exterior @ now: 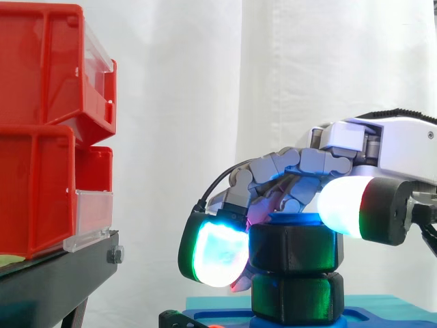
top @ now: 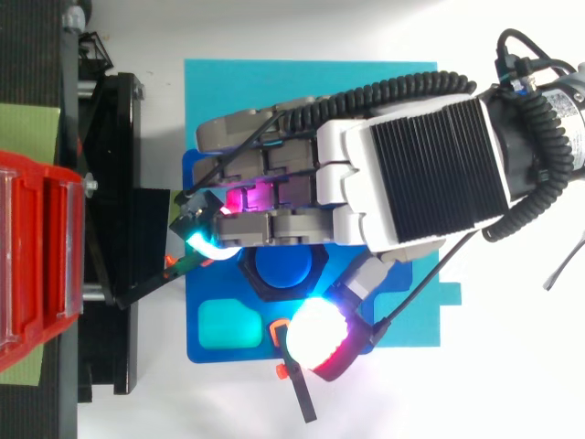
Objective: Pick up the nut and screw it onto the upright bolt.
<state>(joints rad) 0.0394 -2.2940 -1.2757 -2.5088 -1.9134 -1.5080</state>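
Black plastic nut sits already on the top of the blue bolt, which stands upright on the blue base. In the side view the bolt's end shows a little above the nut, so I judge that the thread is engaged, but how deep I cannot tell. Below the nut is a second black hex piece, close under it; whether the two touch is not clear.

The hand comes from the right and lies over the bolt with its fingers curled down. One glowing fingertip presses the left side of the nut and the thumb pad is at its upper right, so the nut is pinched between them. This grip from two opposite sides is what lets the hand turn the nut around the bolt's axis; the palm stays above, leaving the bolt free.

The task seems to be in the screwing step, the pick-up being done. The next turn needs the pinch kept level, because a tilted nut could jam on the thread. The red bins on the stand are well apart at the left and play no part.
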